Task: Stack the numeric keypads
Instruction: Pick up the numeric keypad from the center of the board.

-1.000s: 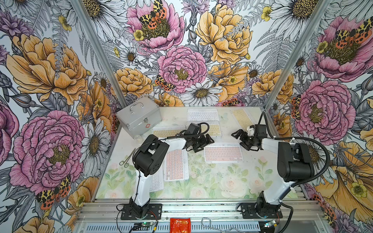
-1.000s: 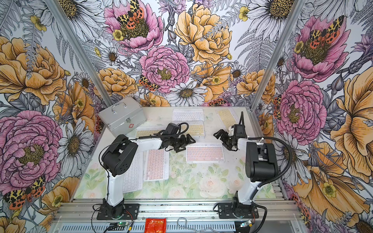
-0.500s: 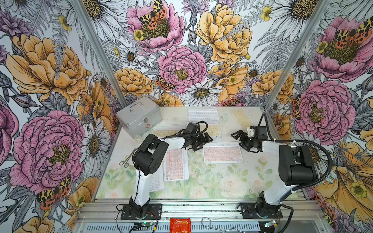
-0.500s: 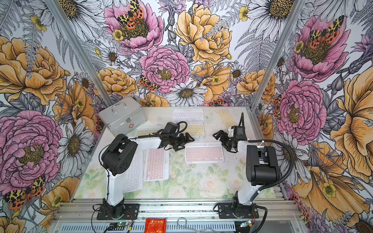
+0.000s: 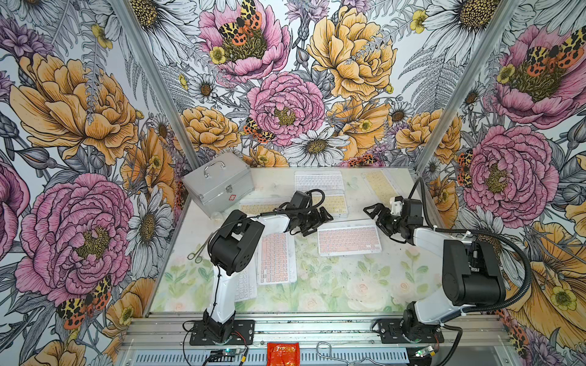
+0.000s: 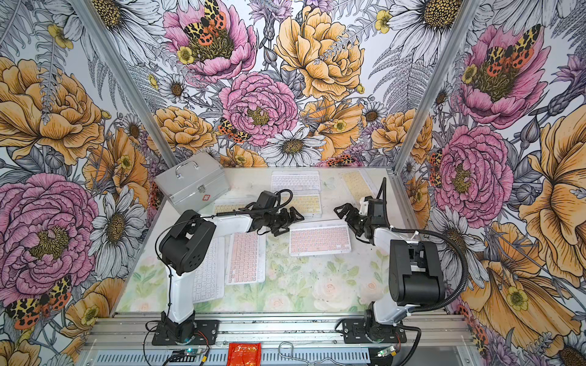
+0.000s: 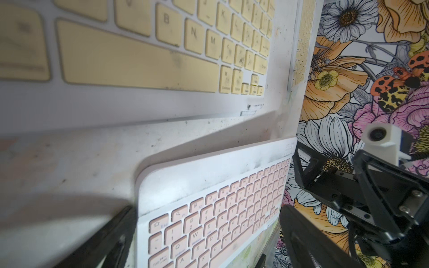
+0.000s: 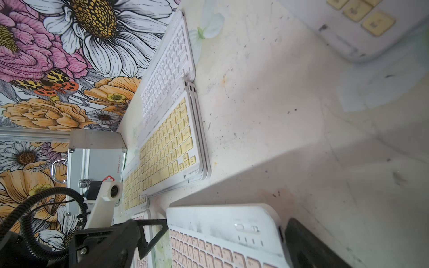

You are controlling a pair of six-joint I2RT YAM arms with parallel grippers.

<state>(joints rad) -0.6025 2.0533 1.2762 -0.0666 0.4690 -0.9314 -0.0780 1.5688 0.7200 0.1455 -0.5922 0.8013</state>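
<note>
The left gripper (image 5: 317,221) hangs low with its jaws spread wide and empty, just off the left short end of the pink keypad (image 5: 348,238). This keypad lies flat near the middle of the table (image 5: 317,294), with its long axis running side to side between the 2 arms. In the left wrist view its corner shows between the fingers (image 7: 109,239). At the opposite short end the right gripper (image 5: 377,219) faces inward, equally wide and empty. Neither arm is clearly nearer, so a 2-ended pickup seems likely, each gripper closing on its own end. The yellow-keyed stack (image 5: 333,202) sits just behind the keypad.
</note>
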